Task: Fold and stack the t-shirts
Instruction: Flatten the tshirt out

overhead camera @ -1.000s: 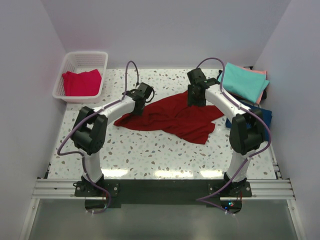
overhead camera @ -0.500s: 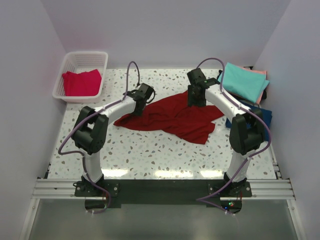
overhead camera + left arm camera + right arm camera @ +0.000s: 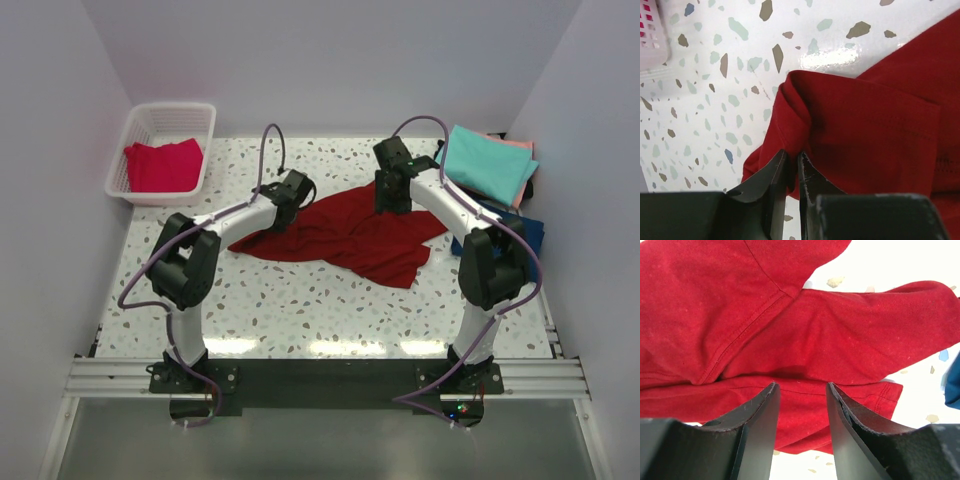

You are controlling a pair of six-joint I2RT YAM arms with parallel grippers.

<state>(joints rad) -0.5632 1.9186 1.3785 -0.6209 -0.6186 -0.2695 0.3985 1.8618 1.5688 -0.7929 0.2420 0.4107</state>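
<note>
A large dark red t-shirt (image 3: pixel 350 235) lies crumpled across the middle of the speckled table. My left gripper (image 3: pixel 296 202) is at its left edge, and in the left wrist view the left gripper (image 3: pixel 793 155) is shut on a raised fold of the dark red t-shirt (image 3: pixel 865 125). My right gripper (image 3: pixel 392 200) hovers at the shirt's upper right part. Seen from the right wrist, the right gripper (image 3: pixel 802 386) stands open, its fingers astride a hem of the dark red t-shirt (image 3: pixel 805 335) without pinching it.
A white lattice basket (image 3: pixel 160 115) at the back left holds a pinkish-red t-shirt (image 3: pixel 163 165). At the back right a teal t-shirt (image 3: pixel 488 160) lies folded over a salmon pink one (image 3: pixel 522 146), with a navy one (image 3: pixel 512 230) beside the right arm.
My left gripper has stayed at the shirt's edge and closed on a fold of it. The right arm has barely moved.
</note>
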